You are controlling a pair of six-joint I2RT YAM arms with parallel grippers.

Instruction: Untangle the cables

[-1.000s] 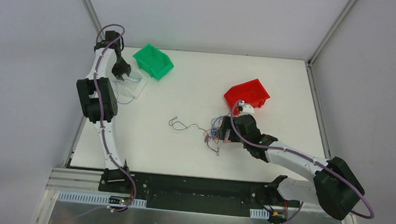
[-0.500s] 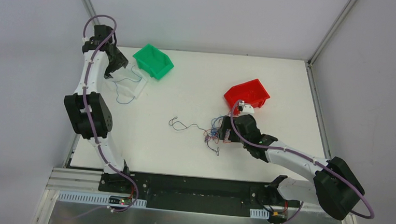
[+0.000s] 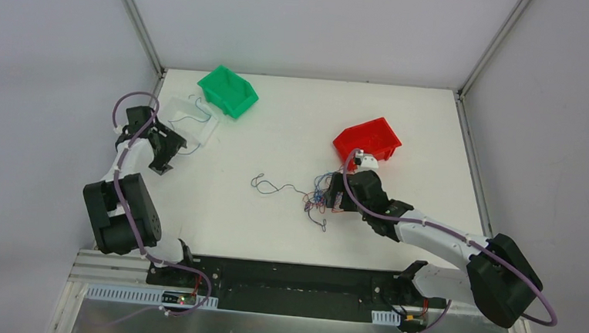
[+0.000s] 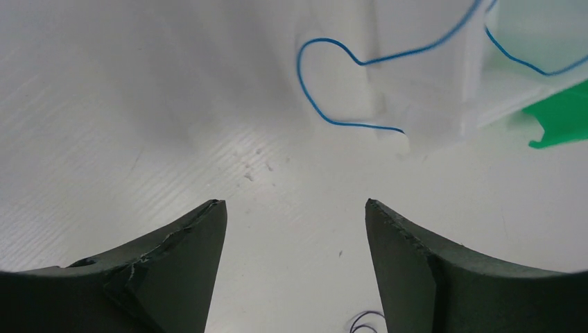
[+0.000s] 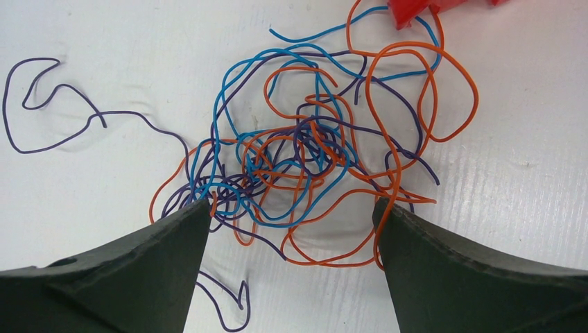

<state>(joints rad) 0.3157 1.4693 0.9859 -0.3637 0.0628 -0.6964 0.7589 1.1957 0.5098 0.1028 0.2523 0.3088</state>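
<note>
The cables (image 5: 305,152) form an orange, blue and purple tangle at mid-table, seen small in the top view as the tangle (image 3: 320,195). My right gripper (image 5: 290,207) hovers open over its near edge, both fingers straddling loose loops, nothing pinched. One purple strand (image 3: 271,186) trails left of the tangle. A single blue cable (image 4: 333,69) lies separately, draped over a clear tray (image 4: 430,104) at the far left. My left gripper (image 4: 296,202) is open and empty over bare table, just short of that blue cable. From above the left gripper (image 3: 162,157) sits near-left of the tray (image 3: 173,109).
A green bin (image 3: 228,91) stands at the back left beside the tray, and its corner (image 4: 561,114) shows in the left wrist view. A red bin (image 3: 368,138) stands just behind the tangle. The table's left edge runs close to the left arm.
The left gripper opened and drew back from the tray toward the near-left, leaving the blue cable lying on the tray. The right arm and the tangle stayed still.
</note>
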